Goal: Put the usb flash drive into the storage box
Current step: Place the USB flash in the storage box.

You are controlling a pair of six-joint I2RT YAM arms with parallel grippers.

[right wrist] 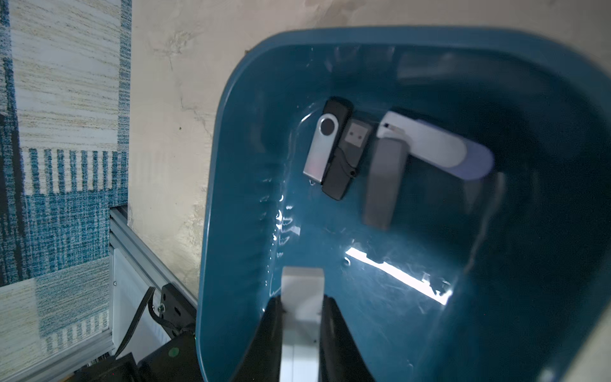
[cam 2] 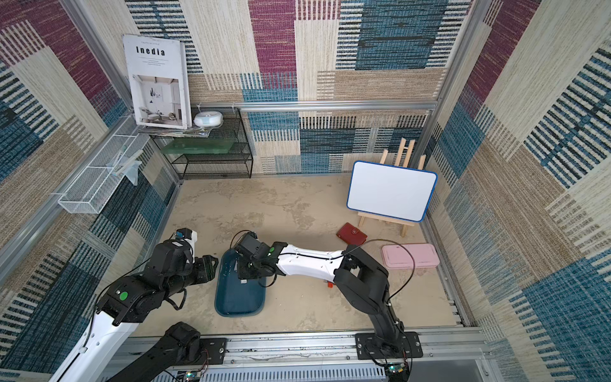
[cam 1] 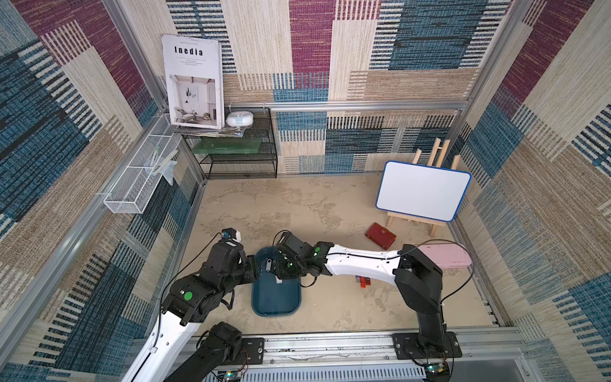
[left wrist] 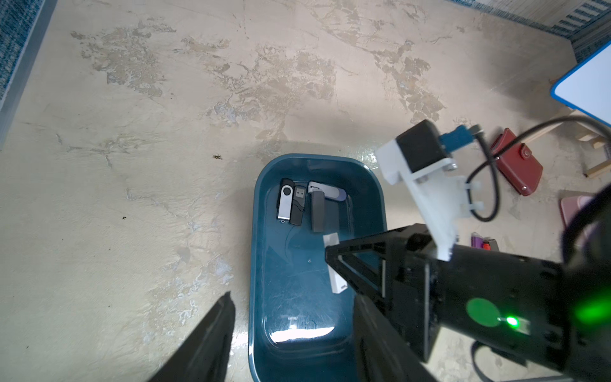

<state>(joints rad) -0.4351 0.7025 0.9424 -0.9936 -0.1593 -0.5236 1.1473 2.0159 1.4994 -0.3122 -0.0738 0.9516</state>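
I see the right gripper (right wrist: pixel 301 302) clamped on a white usb flash drive (right wrist: pixel 302 284), one black finger (right wrist: pixel 271 330) pressed on each long side, and the drive pokes out past the fingertips. It hangs inside the outline of the storage box (right wrist: pixel 231 185), over the middle stretch of the teal floor. I cannot tell whether its free end touches that floor. In a top view the same drive shows as a small white tip (cam 1: pixel 278 281) under the right wrist, and the box (cam 1: pixel 276 299) lies lengthwise on the table (cam 1: pixel 330 211) between my two arms.

The left gripper (left wrist: pixel 292 296) stands open with nothing between its fingers (left wrist: pixel 215 330). In both top views it sits at the box's left rim, but it hangs well above that rim.

Four other drives already lie close together at the far end of the box. A silver swivel drive (right wrist: pixel 320 148) rests against a black drive (right wrist: pixel 344 165) with its plug bare. Next to them is a grey drive (right wrist: pixel 383 185), whose far end meets a white and lavender drive (right wrist: pixel 436 148) set at a slant.

On the table well to the right of the box I see a red wallet (cam 1: pixel 380 235), a flat pink case (cam 1: pixel 454 256) partly behind the right arm, and a whiteboard (cam 1: pixel 423 190) on a small wooden easel
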